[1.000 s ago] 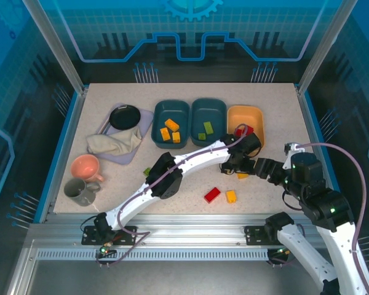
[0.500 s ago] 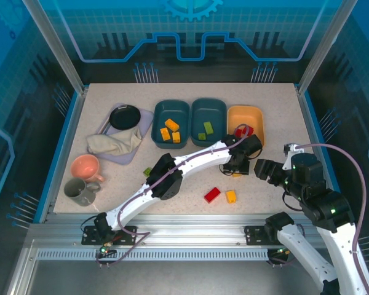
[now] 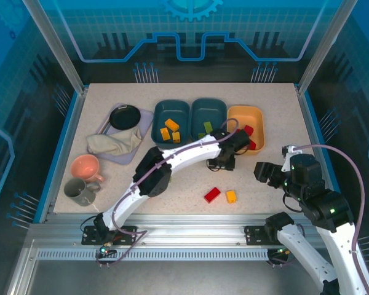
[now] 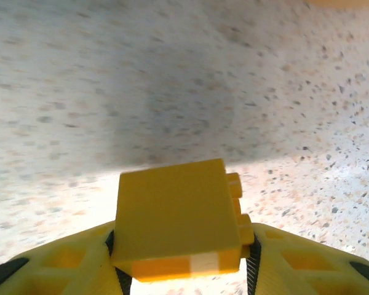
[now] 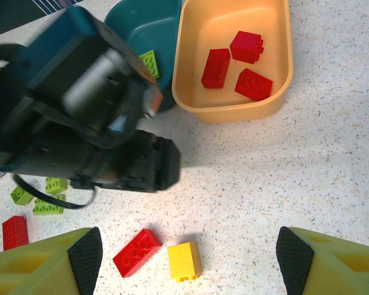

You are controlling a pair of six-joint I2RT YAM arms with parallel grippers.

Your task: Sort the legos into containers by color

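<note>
Tray (image 5: 231, 115), pale orange: three red bricks (image 5: 216, 67). Left hand (image 4: 184, 264) grips one yellow brick (image 4: 172, 215); right hand (image 5: 189, 249) wide, empty.

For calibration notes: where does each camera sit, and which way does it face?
Top external: above and behind, looking down on the table; left arm and right arm show.
Left wrist: close over the table; left gripper clamps a yellow brick.
Right wrist: looks down on the table; right gripper open, left arm ahead.
Shared, top and right wrist: pale orange tray.
</note>
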